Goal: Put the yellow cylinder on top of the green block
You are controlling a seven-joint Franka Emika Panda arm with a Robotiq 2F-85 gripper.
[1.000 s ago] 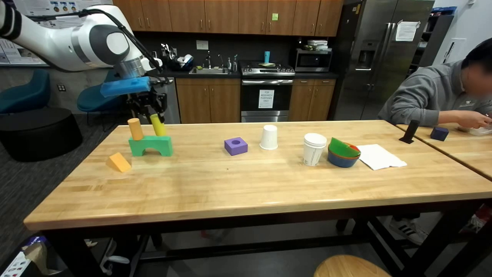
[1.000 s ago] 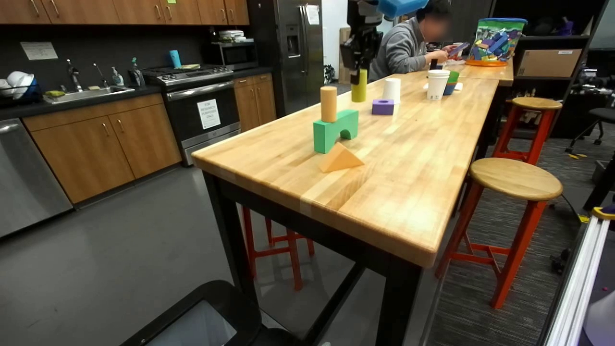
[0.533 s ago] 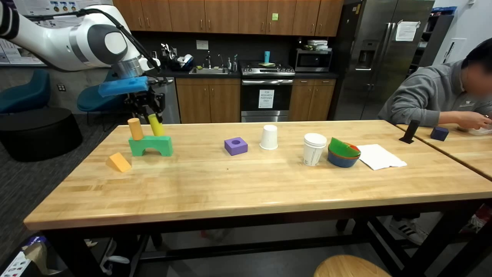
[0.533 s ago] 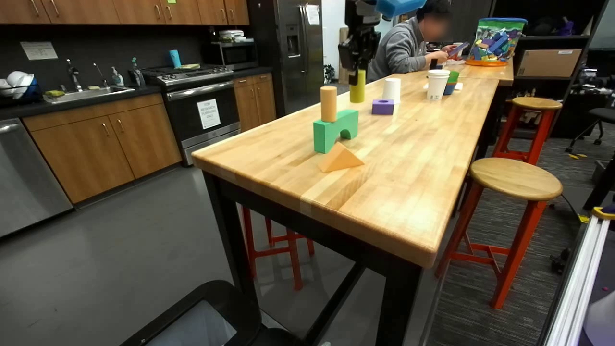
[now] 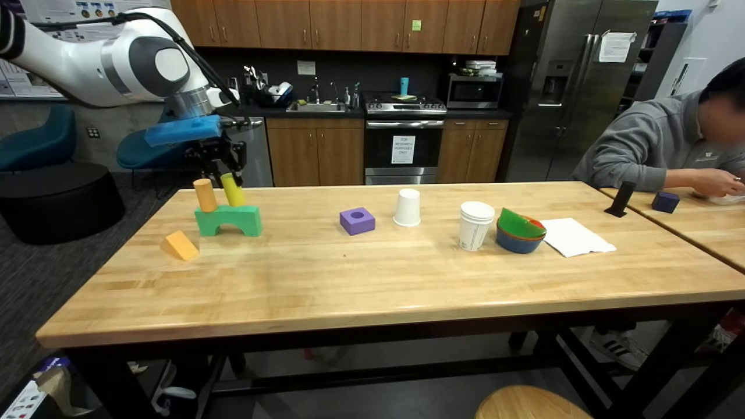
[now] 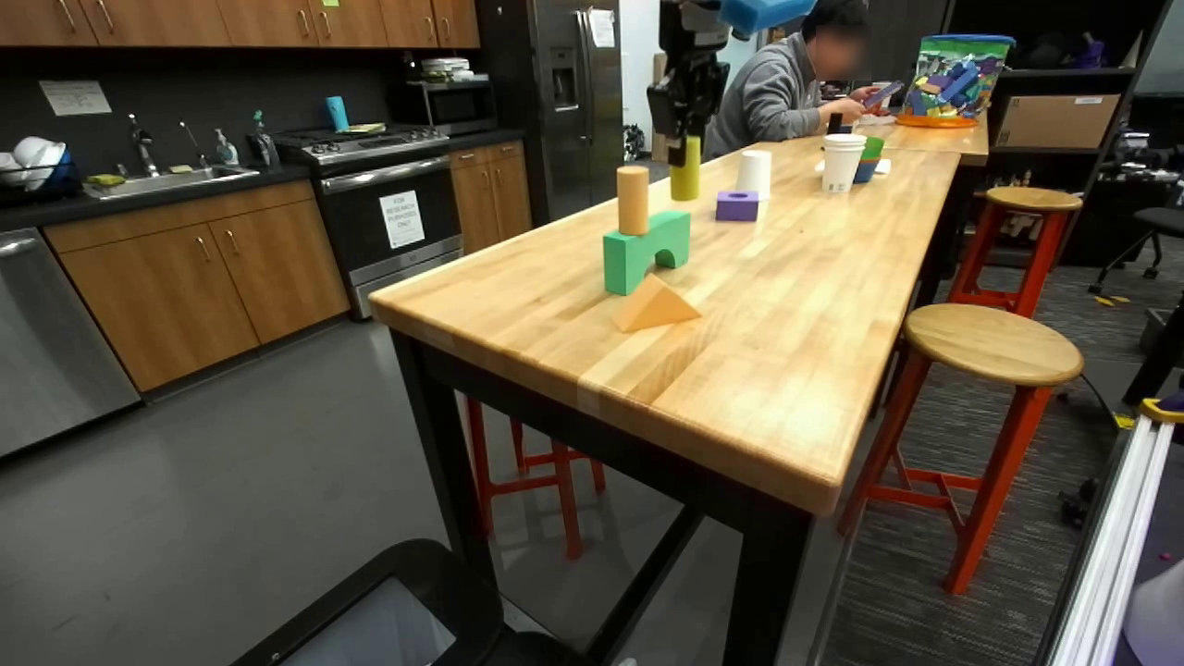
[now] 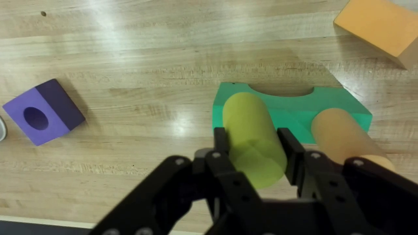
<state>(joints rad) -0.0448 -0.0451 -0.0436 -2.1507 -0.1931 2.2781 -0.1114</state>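
Your hand [image 7: 253, 137] is clamped around the yellow cylinder [image 7: 251, 125], its two fingers [image 7: 221, 140] pressing on opposite sides and standing no farther apart than the cylinder is wide. The cylinder hangs from the hand with its free end pointing down, apart from the green block [image 7: 290, 122]: in an exterior view you can see a strip of tabletop [image 6: 786, 305] between that end and the block. The block stands below your hand, its arch spanning the tabletop, and in the wrist view the cylinder covers part of one end of it; how squarely the two line up you cannot tell. Just beside your hand, the orange-tan cylinder [image 7: 346, 137] stands upright on the block's other end. Lower than the hand and farther out on that cylinder's side, the slanted orange block [image 7: 377, 26] rests on the tabletop, while the purple block [image 7: 54, 117] with the round hole lies off to the opposite side of your hand. Well apart from the hand on that same side stand an upturned white cup [image 5: 407, 208], stacked white cups [image 5: 475, 227] and nested bowls [image 5: 520, 241]
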